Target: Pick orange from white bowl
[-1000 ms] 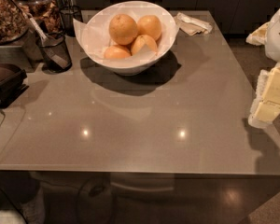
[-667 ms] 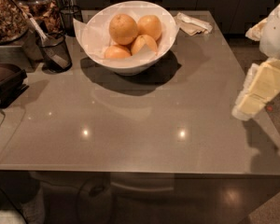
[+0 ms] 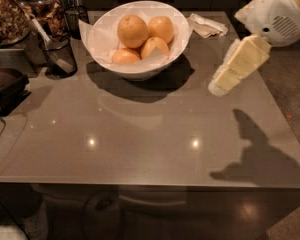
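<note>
- Bowl point(image 3: 140, 70): wide, round, white, upright at the far side of the table point(image 3: 140, 149), lined with thin white paper.
- Oranges point(image 3: 132, 30): 4, piled inside the bowl and touching; 2 sit high at the back, 2 lower in front.
- Gripper point(image 3: 220, 84): hangs tilted above the table, right of the bowl, apart from it.

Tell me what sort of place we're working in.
Probably a kitchen or office pantry: a grey countertop, a white bowl of oranges, snack jars at back left. The gripper hovers right of the bowl.
</note>
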Robot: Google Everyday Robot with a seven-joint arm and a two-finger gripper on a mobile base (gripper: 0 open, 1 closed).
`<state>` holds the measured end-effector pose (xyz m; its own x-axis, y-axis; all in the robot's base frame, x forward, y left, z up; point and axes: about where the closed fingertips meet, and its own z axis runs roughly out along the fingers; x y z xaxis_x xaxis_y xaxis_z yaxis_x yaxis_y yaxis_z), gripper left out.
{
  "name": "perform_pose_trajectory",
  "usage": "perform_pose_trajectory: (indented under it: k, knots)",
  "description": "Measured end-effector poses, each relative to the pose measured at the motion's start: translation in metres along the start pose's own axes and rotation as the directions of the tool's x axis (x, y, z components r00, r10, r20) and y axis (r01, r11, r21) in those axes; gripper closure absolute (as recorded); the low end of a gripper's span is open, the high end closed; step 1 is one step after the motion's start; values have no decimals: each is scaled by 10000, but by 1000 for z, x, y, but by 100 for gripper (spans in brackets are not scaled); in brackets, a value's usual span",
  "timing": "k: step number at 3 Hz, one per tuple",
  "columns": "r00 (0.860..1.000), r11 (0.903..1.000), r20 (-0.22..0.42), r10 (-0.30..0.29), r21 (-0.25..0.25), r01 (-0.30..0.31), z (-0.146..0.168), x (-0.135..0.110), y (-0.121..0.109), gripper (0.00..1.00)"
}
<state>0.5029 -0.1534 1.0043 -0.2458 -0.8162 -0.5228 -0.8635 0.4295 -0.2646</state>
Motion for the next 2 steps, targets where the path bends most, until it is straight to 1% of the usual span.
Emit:
perform_pose_trajectory:
  k: [1, 2]
  knots:
    - [10000, 10000, 25, -60, -9, 60, 0, -3, 0, 0]
    - [9984, 9993, 559, -22, 366, 2, 16, -16, -8, 0]
